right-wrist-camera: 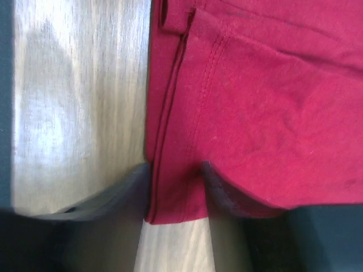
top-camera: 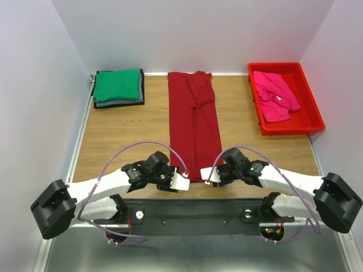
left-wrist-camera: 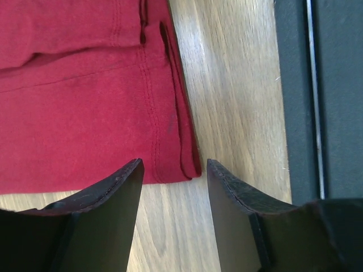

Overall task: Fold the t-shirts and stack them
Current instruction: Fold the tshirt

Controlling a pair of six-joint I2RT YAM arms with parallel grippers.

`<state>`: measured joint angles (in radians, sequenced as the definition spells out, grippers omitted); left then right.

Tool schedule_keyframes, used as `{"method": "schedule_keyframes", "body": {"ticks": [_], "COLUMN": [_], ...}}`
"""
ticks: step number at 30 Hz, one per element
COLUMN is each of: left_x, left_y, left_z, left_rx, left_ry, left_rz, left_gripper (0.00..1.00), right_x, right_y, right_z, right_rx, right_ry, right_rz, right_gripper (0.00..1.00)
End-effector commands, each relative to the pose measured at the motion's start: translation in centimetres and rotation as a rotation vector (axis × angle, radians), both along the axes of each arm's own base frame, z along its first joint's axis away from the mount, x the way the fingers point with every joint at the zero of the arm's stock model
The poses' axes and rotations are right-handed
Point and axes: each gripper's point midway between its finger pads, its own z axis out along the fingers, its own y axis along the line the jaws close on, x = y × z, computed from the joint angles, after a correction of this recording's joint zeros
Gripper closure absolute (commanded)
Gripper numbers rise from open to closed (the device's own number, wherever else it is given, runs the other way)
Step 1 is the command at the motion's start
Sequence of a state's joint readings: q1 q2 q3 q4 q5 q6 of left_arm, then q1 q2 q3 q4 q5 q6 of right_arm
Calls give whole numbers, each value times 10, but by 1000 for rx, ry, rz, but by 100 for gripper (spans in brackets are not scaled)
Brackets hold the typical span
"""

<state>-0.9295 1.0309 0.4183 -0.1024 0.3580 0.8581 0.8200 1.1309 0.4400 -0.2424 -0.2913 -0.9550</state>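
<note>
Maroon t-shirt point(top-camera: 193, 127) lies flat; left gripper point(left-wrist-camera: 174, 164) and right gripper point(right-wrist-camera: 176, 166), both part-open, straddle its near hem corners.

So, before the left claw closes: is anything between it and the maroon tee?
Nothing visible. The open left claw is right at the maroon tee's near corner, with cloth between its fingers.

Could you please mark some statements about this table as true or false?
The green shirt lies folded on a grey shirt. True.
The pink shirt lies on the bare table. False: it is in the red tray.
The dark red shirt is folded into a long strip. True.
The left gripper is lifting the dark red shirt. False: its jaws stand open, the hem flat on the table.
</note>
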Motion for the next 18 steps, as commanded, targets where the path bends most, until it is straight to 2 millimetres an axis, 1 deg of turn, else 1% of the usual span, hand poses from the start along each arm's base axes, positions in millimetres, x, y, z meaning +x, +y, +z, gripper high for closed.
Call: {"method": "schedule_keyframes", "body": {"ticks": [1,2,3,4,5,10,14,18], "left_x": [10,11,12,13,13,9,7,0], "left_y": [-8,-10,-10,-12,-12,-14,-16,-19], "left_z": [1,2,-1,-1,-2,-9,-11,-12], "left_rx": [-3,-5,1,0,1,27,40,46], "left_ry": [-57,-61,-59,-63,-66,-81,-96,-89], "left_rz": [-24,-22,-22,-25,-32,-76,-110,-156], "left_gripper": [41,41,42,42,42,48,48,44], "right_x": [-8,-8,-8,-7,-6,-6,-6,-4], "right_y": [-12,-13,-13,-14,-14,-12,-13,-10], "right_z": [-22,-22,-24,-24,-24,-20,-19,-16], "right_rx": [-62,-65,-74,-78,-78,-62,-66,-59], "right_ry": [20,19,21,15,17,26,30,31], "right_rz": [10,6,7,3,0,-17,-28,-39], "right_gripper": [64,69,87,95,99,100,100,99]}}
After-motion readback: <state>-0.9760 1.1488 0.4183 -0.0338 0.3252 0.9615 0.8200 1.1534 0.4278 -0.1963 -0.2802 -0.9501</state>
